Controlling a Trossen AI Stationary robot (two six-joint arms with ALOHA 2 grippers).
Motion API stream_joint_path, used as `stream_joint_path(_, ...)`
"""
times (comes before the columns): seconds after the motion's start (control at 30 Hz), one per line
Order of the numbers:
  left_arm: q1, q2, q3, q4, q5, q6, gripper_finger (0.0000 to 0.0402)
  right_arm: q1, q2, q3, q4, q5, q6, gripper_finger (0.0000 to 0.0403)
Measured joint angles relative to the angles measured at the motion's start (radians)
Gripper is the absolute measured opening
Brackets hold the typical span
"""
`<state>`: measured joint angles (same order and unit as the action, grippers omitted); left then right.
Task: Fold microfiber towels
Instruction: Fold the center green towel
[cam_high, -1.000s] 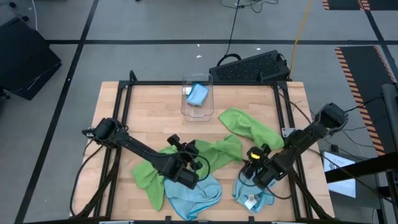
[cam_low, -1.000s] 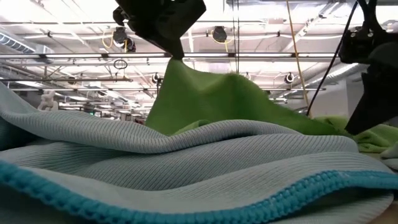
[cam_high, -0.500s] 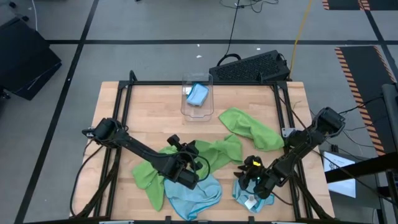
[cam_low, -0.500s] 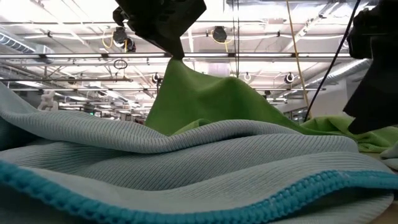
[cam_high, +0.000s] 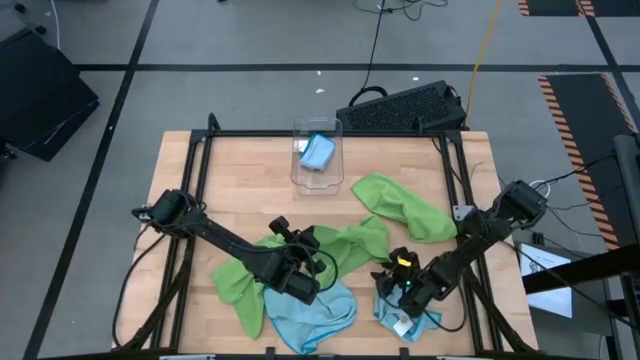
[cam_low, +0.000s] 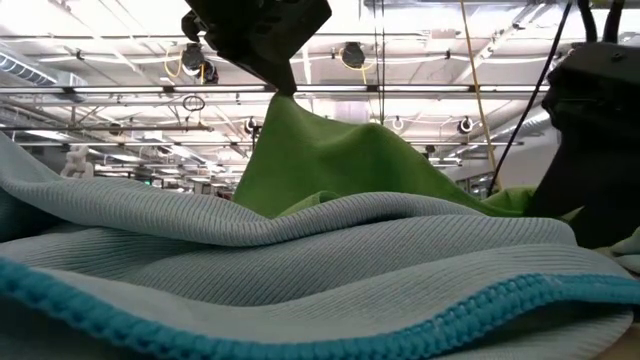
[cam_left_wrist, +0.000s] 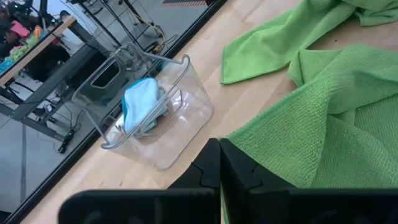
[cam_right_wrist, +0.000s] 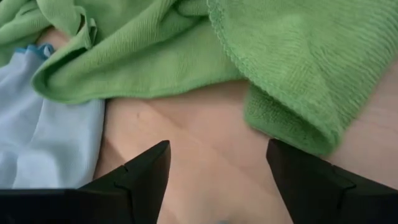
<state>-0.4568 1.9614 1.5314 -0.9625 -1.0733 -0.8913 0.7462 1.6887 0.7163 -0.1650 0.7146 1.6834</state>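
Lime green towels lie across the table's middle (cam_high: 345, 248) and at the right (cam_high: 405, 205). Light blue towels lie at the near edge (cam_high: 312, 312) and the near right (cam_high: 405, 318). My left gripper (cam_high: 300, 280) is shut on the middle green towel (cam_low: 340, 160), which rises in a peak to the fingers. My right gripper (cam_right_wrist: 217, 180) is open above bare wood, with green towels (cam_right_wrist: 298, 68) ahead of it and a blue towel (cam_right_wrist: 50, 137) to one side. It touches nothing. My left gripper pinches the green towel between its two shut fingers at the top of a raised peak of cloth (cam_low: 284, 98). It comes slanting down from above. Whether one layer or several, I cannot tell. The cloth falls away from the fingers like a tent, its lower parts resting on the other towels and the table.
A clear plastic bin (cam_high: 318, 165) with a folded blue cloth inside stands at the far middle of the table. A black frame rail (cam_high: 320, 133) runs around the table. Bare wood shows at the far left (cam_high: 240, 190).
My right gripper has sunk and gone toward the table's near left, over the bare wood by the near-right blue towel, rolling its wrist as it went. The left gripper and its lifted green towel have kept still.
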Motion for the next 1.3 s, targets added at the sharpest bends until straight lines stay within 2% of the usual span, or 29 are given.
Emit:
stream_joint_path(0.17,0.000,0.000,0.000,0.003,0.000,0.001,0.0000,-0.025,0.009,0.001,-0.053,-0.005,-0.017,0.0247)
stream_joint_path(0.37,0.000,0.000,0.000,0.003,0.000,0.006,0.0001,-0.040,0.011,-0.001,-0.208,-0.052,-0.009,0.0204)
stream_joint_path(0.5,0.000,0.000,0.000,0.003,0.000,0.006,0.0000,-0.041,0.011,-0.001,-0.365,-0.078,0.082,0.0181)
stream_joint_path(0.63,0.000,0.000,0.000,0.002,0.000,0.006,0.0000,-0.040,0.011,-0.003,-0.436,-0.069,0.140,0.0178)
stream_joint_path(0.87,0.000,0.000,0.000,0.002,0.000,0.006,0.0000,-0.030,0.011,-0.004,-0.319,0.042,0.116,0.0194)
stream_joint_path(1.13,0.000,0.000,0.000,0.002,0.000,0.005,0.0001,-0.031,0.013,-0.006,-0.258,0.088,0.073,0.0200)
stream_joint_path(1.3,0.000,0.000,0.000,0.002,-0.001,0.005,0.0000,-0.033,0.013,-0.009,-0.170,0.069,-0.005,0.0198)
